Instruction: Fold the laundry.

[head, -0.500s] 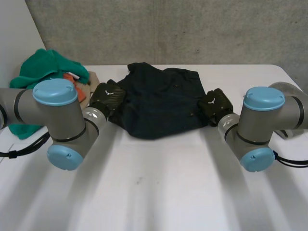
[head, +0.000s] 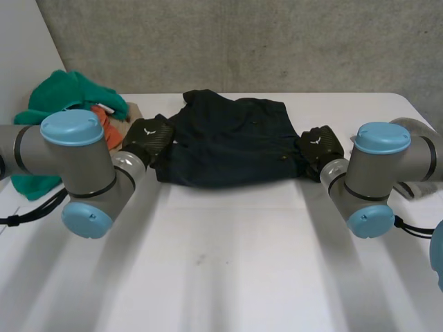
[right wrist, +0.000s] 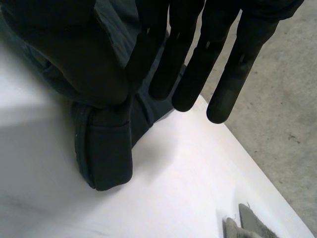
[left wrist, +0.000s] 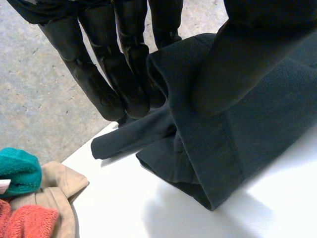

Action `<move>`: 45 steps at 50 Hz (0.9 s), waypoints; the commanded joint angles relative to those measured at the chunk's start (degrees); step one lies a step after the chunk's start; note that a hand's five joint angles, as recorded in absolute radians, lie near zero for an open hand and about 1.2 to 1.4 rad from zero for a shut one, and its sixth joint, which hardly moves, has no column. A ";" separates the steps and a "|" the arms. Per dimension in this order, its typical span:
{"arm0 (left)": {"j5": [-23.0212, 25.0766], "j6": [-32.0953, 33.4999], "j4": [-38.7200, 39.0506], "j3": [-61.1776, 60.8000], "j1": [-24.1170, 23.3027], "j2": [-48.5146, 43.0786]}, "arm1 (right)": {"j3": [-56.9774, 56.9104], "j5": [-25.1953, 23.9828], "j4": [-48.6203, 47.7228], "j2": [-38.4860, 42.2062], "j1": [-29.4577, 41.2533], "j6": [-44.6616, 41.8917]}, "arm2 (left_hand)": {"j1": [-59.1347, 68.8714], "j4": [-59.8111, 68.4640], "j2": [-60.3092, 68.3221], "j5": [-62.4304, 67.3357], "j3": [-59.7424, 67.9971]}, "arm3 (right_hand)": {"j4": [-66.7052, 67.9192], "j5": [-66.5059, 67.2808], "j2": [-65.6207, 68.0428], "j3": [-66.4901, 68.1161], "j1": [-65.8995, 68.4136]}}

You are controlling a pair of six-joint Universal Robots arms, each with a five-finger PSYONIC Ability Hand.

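A dark navy garment (head: 228,142) lies crumpled at the back middle of the white table (head: 221,263), its near edge pulled straight. My left hand (head: 147,136) is at the garment's left edge. In the left wrist view its thumb presses a folded hem (left wrist: 233,148) against straight fingers (left wrist: 101,79), so the hand is shut on the cloth. My right hand (head: 320,143) is at the garment's right edge. There the thumb pinches the cloth (right wrist: 104,158) against the nearest of its straight fingers (right wrist: 198,64).
A pile of laundry (head: 69,104) in green, orange and tan sits at the back left, close to my left hand; the left wrist view shows its tan piece (left wrist: 54,183). A grey cloth (head: 415,131) lies at the right edge. A concrete wall stands behind the table.
My hands are slightly further apart, mostly because the right one has moved outward. The garment's near edge, sagging in a curve before, is now drawn into a straight line.
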 commanded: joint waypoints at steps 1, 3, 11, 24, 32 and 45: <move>0.17 -1.34 -3.33 -0.59 -0.14 1.64 | 0.58 -2.55 5.03 -2.24 -0.33 0.47 | 13.61 11.28 11.42 13.55 11.93 | 12.05 13.64 12.41 12.25 14.77; 0.26 -2.48 -5.52 -0.59 0.04 3.49 | 1.46 -2.99 8.11 -5.75 -0.85 1.17 | 13.61 11.28 11.42 13.55 11.93 | 12.05 13.64 12.41 12.25 14.77; 1.84 -8.11 -11.15 0.90 0.13 14.03 | 1.73 -3.43 14.18 -19.37 -3.93 8.55 | 13.61 11.28 11.42 13.55 11.93 | 12.05 13.64 12.41 12.25 14.77; 2.55 -18.12 -12.56 12.49 0.22 31.70 | -7.14 -5.28 18.49 -36.86 -5.25 18.83 | 13.61 11.28 11.42 13.55 11.93 | 12.05 13.64 12.41 12.25 14.77; 0.18 -20.50 -11.24 20.84 1.09 31.89 | -12.33 -4.58 15.87 -37.50 -5.16 23.76 | 13.61 11.28 11.42 13.55 11.93 | 12.05 13.64 12.41 12.25 14.77; -1.32 -20.15 -13.18 20.86 3.03 10.80 | -10.14 -1.41 11.82 -22.47 -0.77 24.29 | 13.61 11.28 11.42 13.55 11.93 | 12.05 13.64 12.41 12.25 14.77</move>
